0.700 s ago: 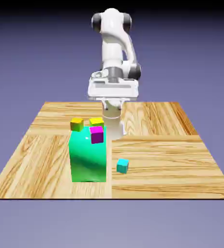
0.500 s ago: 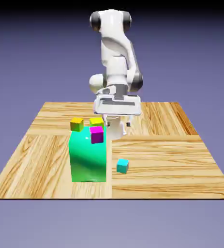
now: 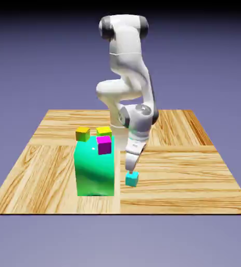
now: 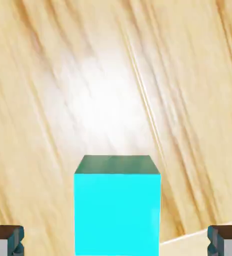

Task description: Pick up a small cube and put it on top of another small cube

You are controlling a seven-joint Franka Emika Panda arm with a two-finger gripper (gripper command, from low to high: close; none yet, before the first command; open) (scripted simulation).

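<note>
The small cyan cube (image 3: 131,179) rests on the wooden table, just to the exterior view's right of a big green block (image 3: 94,168). My gripper (image 3: 130,170) hangs directly above it, fingers down, almost at the cube's top. In the hand view the cyan cube (image 4: 117,206) fills the lower middle, with my grey fingertips (image 4: 5,240) wide apart at both bottom corners and not touching it. The gripper is open. On the green block sits a magenta cube (image 3: 104,144); behind it are two yellow cubes (image 3: 83,133).
The big green block stands close to the cyan cube on the exterior view's left. The table's front edge (image 3: 117,213) lies a short way beyond the cube, toward the camera. Bare wood lies to the exterior view's right.
The arm has swung forward and down from above the back of the table to the cyan cube. The cubes have not moved.
</note>
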